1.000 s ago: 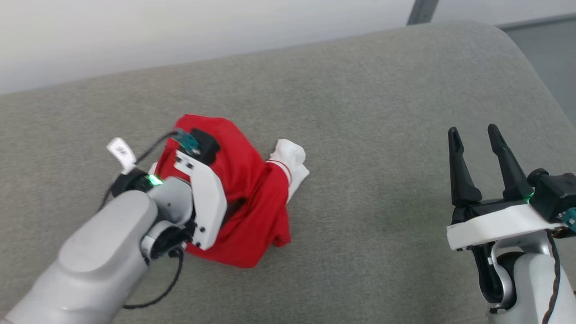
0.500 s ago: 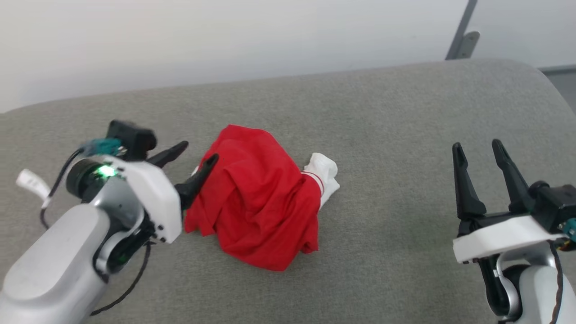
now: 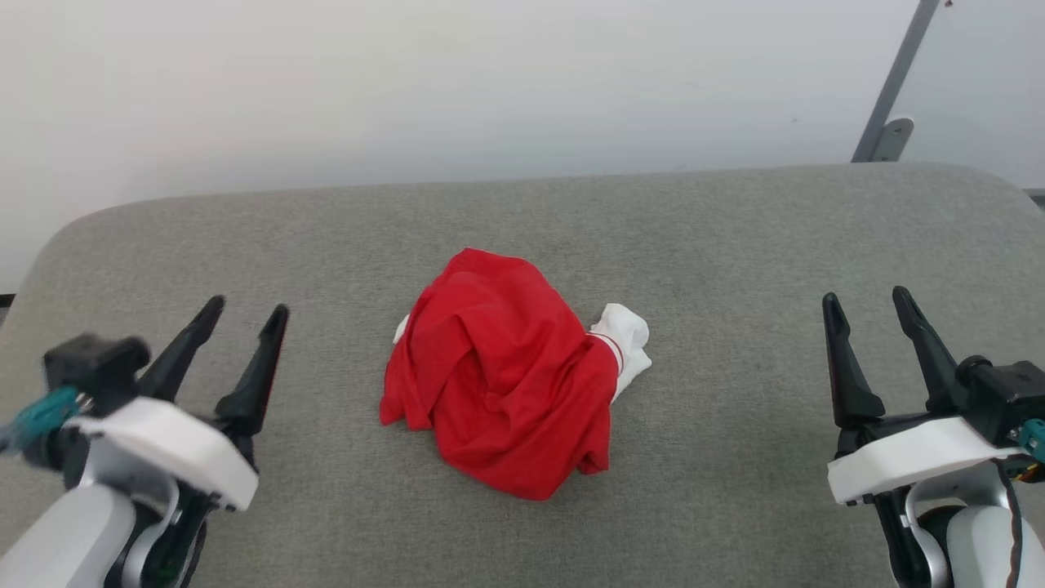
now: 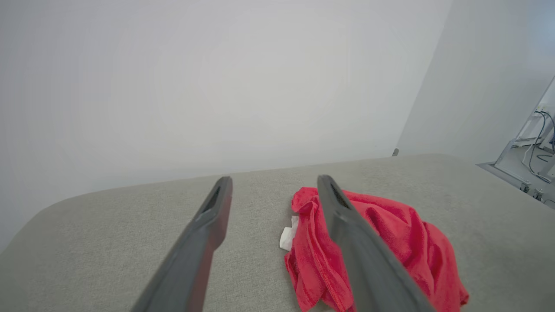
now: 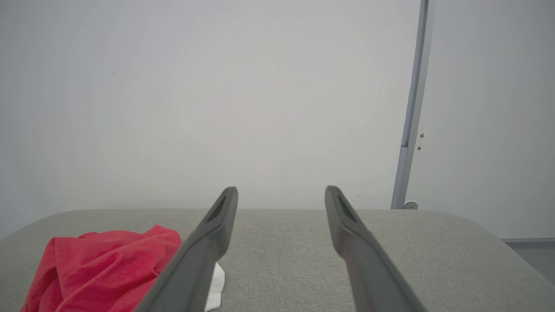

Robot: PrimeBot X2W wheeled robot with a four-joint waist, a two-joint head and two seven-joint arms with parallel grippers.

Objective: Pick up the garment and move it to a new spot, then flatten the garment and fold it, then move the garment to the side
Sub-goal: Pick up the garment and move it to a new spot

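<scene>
Garment (image 3: pixel 502 371), a soft, light, crumpled red heap, lies at the middle of the bench (image 3: pixel 735 245), likely easiest pinched at its white cuff (image 3: pixel 629 343), while left gripper (image 3: pixel 248 306) and right gripper (image 3: pixel 865 295) hover near opposite bench ends, jaws wide, holding nothing.

No legible text, label, brand or number anywhere.

Garment (image 3: pixel 506 376) on cushion (image 3: pixel 735 237) centre; left pincer (image 3: pixel 246 307) well left, right pincer (image 3: pixel 865 296) well right; wall (image 3: pixel 408 82) behind cushion.
</scene>
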